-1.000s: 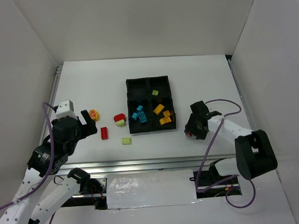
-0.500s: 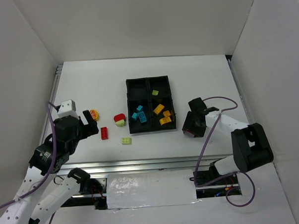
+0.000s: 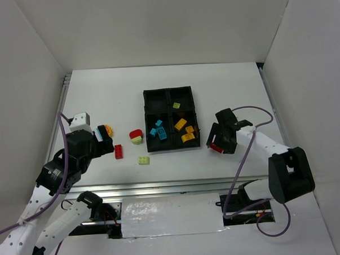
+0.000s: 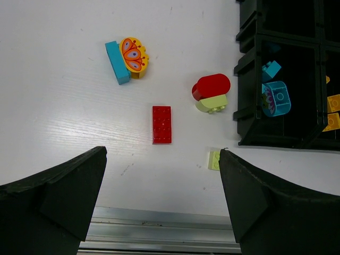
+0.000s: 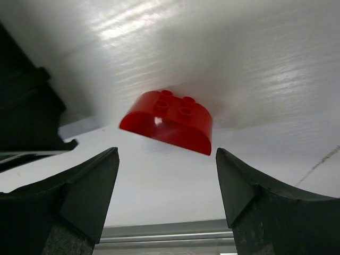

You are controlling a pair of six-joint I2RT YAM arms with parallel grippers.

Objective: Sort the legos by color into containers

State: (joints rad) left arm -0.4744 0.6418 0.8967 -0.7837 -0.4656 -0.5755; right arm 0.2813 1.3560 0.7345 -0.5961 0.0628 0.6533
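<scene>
The black tray (image 3: 169, 91) has lime green in its far-right compartment, cyan (image 3: 158, 131) in the near-left and orange (image 3: 185, 130) in the near-right. My right gripper (image 3: 218, 142) is open just right of the tray. A red rounded brick (image 5: 170, 120) lies on the table just ahead of its open fingertips (image 5: 166, 159) and also shows in the top view (image 3: 216, 149). My left gripper (image 3: 102, 136) is open and empty (image 4: 162, 162) over the loose bricks: a cyan-and-orange brick (image 4: 129, 57), a flat red brick (image 4: 162, 124), a red-on-lime stack (image 4: 211, 93) and a small lime brick (image 4: 214, 160).
The tray's black wall (image 5: 26, 106) stands close on the left in the right wrist view. A metal rail (image 3: 172, 186) runs along the table's near edge. White walls enclose the table on three sides. The right arm's cable (image 3: 248, 115) loops over the table.
My left gripper has barely moved, still partly covering the cyan-and-orange brick. My right gripper has moved slightly beside the tray, staying by the red rounded brick.
</scene>
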